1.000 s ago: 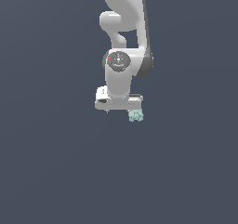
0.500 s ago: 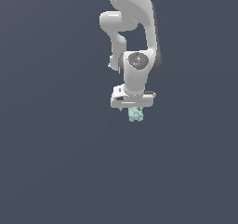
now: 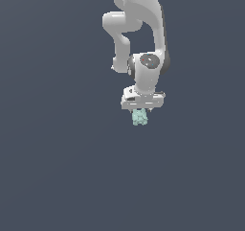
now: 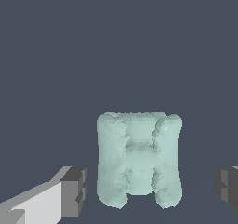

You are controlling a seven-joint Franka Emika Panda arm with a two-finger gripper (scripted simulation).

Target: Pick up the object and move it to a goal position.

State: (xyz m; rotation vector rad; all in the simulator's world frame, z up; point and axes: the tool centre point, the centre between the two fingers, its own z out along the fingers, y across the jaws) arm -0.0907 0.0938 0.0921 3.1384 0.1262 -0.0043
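One gripper [image 3: 141, 111] in play, pointing straight down, and the wrist view shows its two fingers spread wide: one dark pad [image 4: 74, 192] on one side, the other pad [image 4: 226, 186] on the far side, with clear grey gaps between each and the block. Nothing is clamped; the hand is well open and holds nothing.

One object [image 4: 138, 159], sitting squarely in that gap: a pale mint-green knobbly block, lumpy along its edges, with a rough H-shaped groove across the face the wrist camera sees. It is much narrower than the spread of the fingers, and neither pad touches it.

In the exterior view the same object [image 3: 139, 117] pokes out just below the white hand, a little to the exterior view's left of the hand's middle. Whether it rests on a surface there, I cannot tell.

Above the hand, one white arm [image 3: 139, 28] rises in a bend and runs off the top edge. Everything around is a flat dark grey-blue ground [image 3: 57, 167].
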